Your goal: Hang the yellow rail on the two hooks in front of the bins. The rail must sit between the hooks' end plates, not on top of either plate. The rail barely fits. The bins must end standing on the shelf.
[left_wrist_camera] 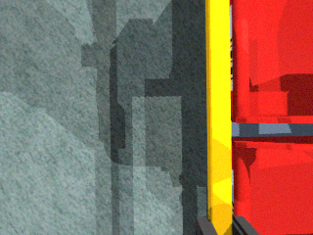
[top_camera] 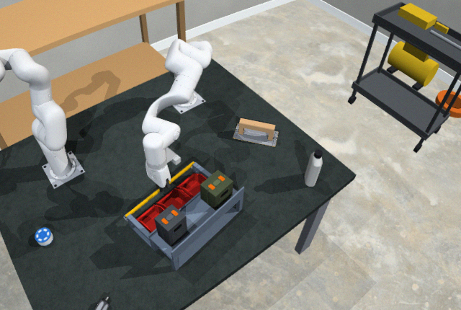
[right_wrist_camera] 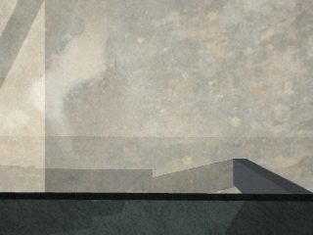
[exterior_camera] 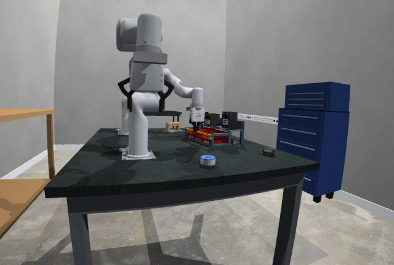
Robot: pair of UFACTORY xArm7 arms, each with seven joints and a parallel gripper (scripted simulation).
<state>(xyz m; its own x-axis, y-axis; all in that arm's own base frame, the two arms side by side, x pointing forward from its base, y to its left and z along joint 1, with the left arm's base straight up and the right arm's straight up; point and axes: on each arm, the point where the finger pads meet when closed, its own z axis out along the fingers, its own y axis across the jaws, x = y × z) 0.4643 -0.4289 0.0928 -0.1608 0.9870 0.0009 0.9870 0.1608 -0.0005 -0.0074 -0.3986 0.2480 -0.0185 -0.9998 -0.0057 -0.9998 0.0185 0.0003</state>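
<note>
The yellow rail (top_camera: 144, 202) (exterior_camera: 205, 134) (left_wrist_camera: 219, 98) lies level along the front of the red bins (top_camera: 174, 199) (left_wrist_camera: 266, 49), its ends close to the end frames of the grey-blue rack (top_camera: 208, 238). Whether the ends sit between the hooks' end plates or on top of one is too small to tell. My left gripper (top_camera: 165, 188) (exterior_camera: 196, 129) (left_wrist_camera: 220, 226) is shut on the rail near its middle, pointing down. The bins stand upright in a row on the rack's low shelf. My right gripper (exterior_camera: 145, 109) is open and empty, high above the table and away from the rack.
A dark grey box (top_camera: 170, 224) (exterior_camera: 229, 120) and a green box (top_camera: 216, 189) (exterior_camera: 211, 118) stand on the rack's raised rear part. A trowel (top_camera: 256, 131), a bottle (top_camera: 313, 169), a blue-and-white roll (top_camera: 44, 236) (exterior_camera: 207, 161) and a dark tool (exterior_camera: 268, 151) are on the table.
</note>
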